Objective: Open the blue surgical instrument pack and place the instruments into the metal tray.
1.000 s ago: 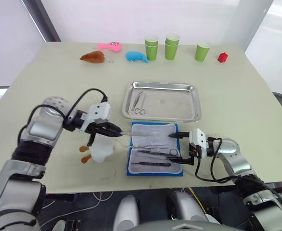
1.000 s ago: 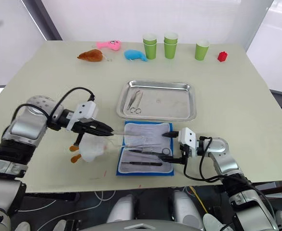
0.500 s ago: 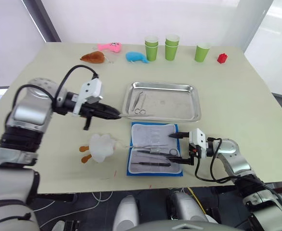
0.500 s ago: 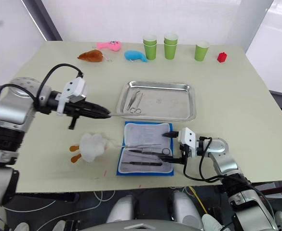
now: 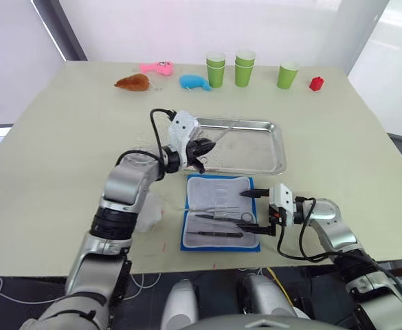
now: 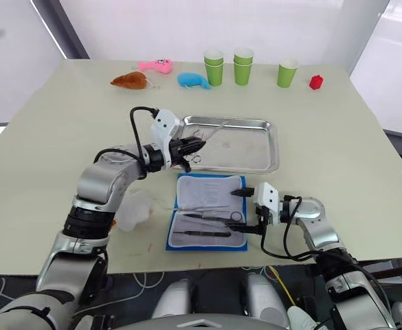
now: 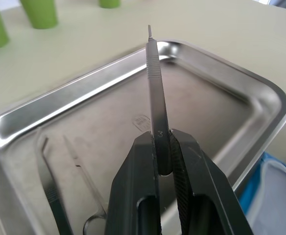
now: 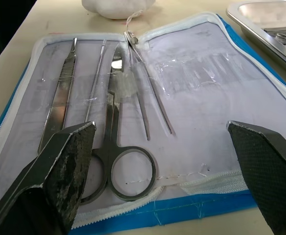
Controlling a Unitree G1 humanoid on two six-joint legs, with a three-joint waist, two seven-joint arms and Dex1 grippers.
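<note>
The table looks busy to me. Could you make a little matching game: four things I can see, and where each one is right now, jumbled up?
Things:
1. scalpel handle
2. ring-handled scissors
3. metal tray
4. red block

Places:
A. lying in the open blue surgical instrument pack
B. far side of the table, beyond the green cups on the robot's right
C. clamped in the left gripper, above the tray
D. on the table just beyond the pack

Pairs: 1-C, 2-A, 3-D, 4-B
</note>
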